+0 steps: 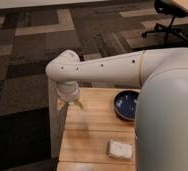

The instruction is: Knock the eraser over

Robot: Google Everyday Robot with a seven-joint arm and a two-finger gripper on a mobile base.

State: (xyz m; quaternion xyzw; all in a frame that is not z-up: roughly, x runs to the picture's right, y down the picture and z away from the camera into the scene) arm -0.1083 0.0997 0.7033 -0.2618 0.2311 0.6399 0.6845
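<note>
The black eraser does not show in the camera view; it is hidden or out of frame. My white arm (107, 67) reaches from the right across to the left and bends down at the elbow. My gripper (70, 104) hangs at the far left corner of the wooden table (94, 135), well above its top. Nothing shows in or under the gripper.
A dark blue bowl (126, 104) sits on the table at the back right, partly behind my arm's body. A whitish rectangular pad (120, 149) lies near the front. Patterned carpet surrounds the table. An office chair (168, 20) stands far back right.
</note>
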